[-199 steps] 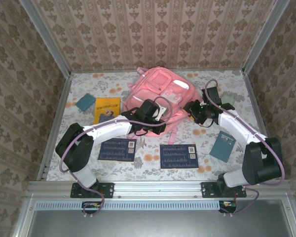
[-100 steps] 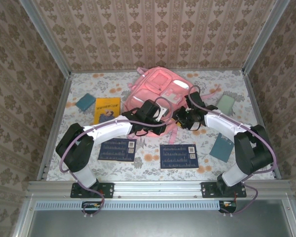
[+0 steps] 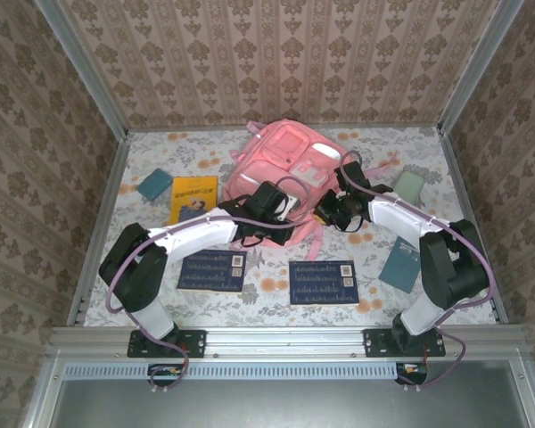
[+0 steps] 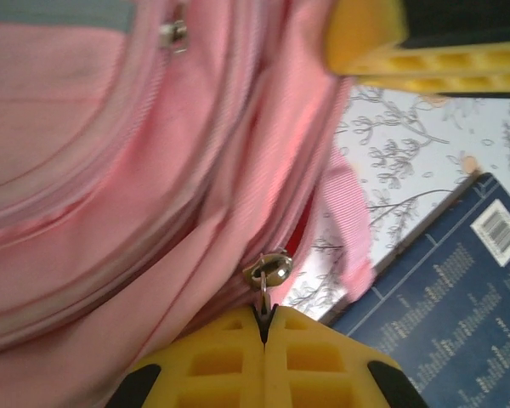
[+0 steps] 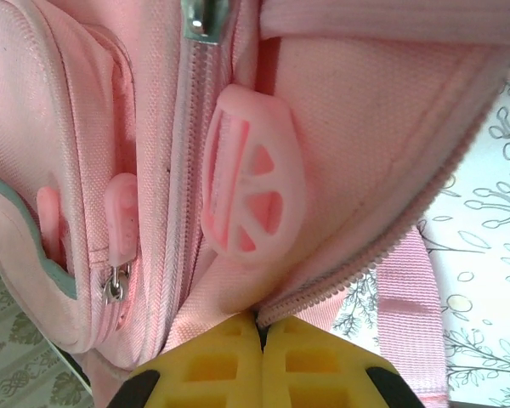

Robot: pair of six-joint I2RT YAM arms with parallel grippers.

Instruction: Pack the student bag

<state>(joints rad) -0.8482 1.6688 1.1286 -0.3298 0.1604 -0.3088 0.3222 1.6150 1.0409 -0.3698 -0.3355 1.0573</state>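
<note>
- Moved in since a second ago: right claw (image 5: 261, 327), off open desk (image 3: 267, 301) onto near right flank of student bag (image 3: 281, 156); left claw (image 4: 264, 327) unchanged in place.
- Student bag lying flat at middle of desk's far edge.
- Left claw together, pinched on metal zip puller (image 4: 269, 270) at bag's near side.
- Right claw together, clamped on fabric lip beside zip teeth (image 5: 365, 246), just under pink rubber tab (image 5: 253, 191).
- Progress, judged: opening stage only; nothing visibly packed.
- Still outside:
  - left navy book (image 3: 212, 270) and right navy book (image 3: 323, 281) by near edge
  - yellow book (image 3: 193, 196) and teal pad (image 3: 154, 185) toward left edge
  - teal notebook (image 3: 401, 265) and pale green item (image 3: 410, 185) toward right edge
- Materials: woven pink canvas, ribbed webbing strap (image 5: 404, 289), moulded openwork tab, flat rigid book covers, floral desk covering.
</note>
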